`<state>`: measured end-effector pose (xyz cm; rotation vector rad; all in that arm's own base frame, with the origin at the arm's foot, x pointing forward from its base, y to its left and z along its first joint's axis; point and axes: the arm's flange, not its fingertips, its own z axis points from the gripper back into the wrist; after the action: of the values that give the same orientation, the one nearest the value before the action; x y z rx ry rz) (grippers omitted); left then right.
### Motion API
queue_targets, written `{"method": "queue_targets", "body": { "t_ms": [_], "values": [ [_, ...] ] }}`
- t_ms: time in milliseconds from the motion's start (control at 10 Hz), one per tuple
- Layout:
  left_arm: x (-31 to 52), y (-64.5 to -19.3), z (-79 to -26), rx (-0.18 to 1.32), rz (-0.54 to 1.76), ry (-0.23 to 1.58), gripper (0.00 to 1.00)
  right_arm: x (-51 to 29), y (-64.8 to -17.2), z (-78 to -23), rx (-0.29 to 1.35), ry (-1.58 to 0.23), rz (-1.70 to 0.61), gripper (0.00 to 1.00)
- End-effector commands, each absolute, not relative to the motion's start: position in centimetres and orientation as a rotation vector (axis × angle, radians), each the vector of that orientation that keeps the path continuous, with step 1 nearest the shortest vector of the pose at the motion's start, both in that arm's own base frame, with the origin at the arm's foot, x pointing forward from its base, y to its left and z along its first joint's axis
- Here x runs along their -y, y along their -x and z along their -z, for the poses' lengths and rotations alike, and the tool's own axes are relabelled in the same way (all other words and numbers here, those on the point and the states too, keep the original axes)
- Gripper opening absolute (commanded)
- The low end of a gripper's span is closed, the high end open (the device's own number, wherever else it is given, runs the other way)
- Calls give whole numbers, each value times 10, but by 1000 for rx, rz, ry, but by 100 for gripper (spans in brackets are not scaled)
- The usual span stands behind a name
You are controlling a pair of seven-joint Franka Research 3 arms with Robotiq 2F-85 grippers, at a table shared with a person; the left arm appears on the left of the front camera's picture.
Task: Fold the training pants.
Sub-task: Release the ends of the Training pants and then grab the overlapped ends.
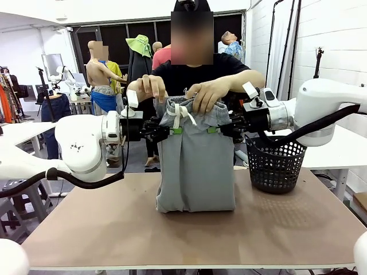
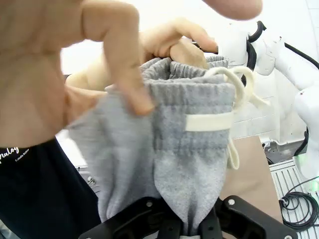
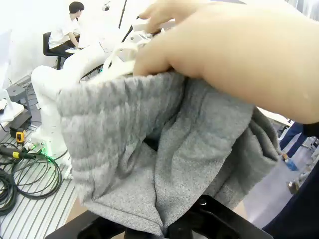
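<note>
The light grey training pants (image 1: 196, 166) hang folded above the table, their lower fold resting on the tabletop. My left gripper (image 1: 174, 130) is shut on the left side of the waistband, and my right gripper (image 1: 214, 129) is shut on the right side. The person's two hands (image 1: 207, 95) hold the gathered waistband and off-white drawstring (image 1: 182, 114) from above. In the left wrist view the grey cloth (image 2: 187, 164) runs down between the black fingers, with a hand (image 2: 70, 64) close in front. In the right wrist view bunched grey fabric (image 3: 149, 164) sits in the jaws under a hand (image 3: 239, 55).
A black mesh basket (image 1: 275, 163) stands on the table at the right, just beside the pants and under my right arm. The brown tabletop (image 1: 114, 229) spreads in front and to the left. The person stands at the far edge.
</note>
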<state>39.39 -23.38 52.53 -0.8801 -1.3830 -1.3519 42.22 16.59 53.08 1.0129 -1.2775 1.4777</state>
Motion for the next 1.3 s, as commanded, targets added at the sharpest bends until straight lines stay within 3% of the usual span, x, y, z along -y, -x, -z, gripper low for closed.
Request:
{"method": "queue_targets", "body": {
  "t_ms": [0,1200],
  "values": [
    [235,-393,-530,1380,1338,889,0,-170,-419,-532,1283,-1015,-1478,0],
    [235,-393,-530,1380,1338,889,0,-170,-419,-532,1283,-1015,-1478,0]
  ]
}}
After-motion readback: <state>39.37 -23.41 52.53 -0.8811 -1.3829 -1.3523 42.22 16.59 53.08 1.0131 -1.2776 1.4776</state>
